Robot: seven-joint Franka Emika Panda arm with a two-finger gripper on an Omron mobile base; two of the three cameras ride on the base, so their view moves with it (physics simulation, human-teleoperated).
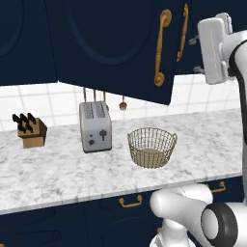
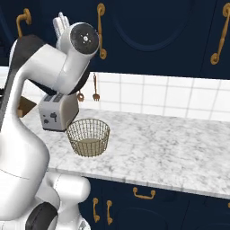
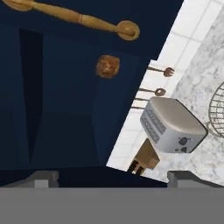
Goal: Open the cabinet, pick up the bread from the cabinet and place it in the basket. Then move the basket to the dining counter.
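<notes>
With the dark navy arched-panel cabinet door swung open, the gripper, jaws spread wide and empty, apparently faces the small brown bread loaf to reach it.

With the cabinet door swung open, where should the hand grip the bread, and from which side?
Probably across the rounded sides of the bread, coming straight in through the open front of the cabinet. The loaf is small and lies deep in the dark interior, past the brass handle, so only the front seems free.

Basket on counter, right of toaster.
</notes>
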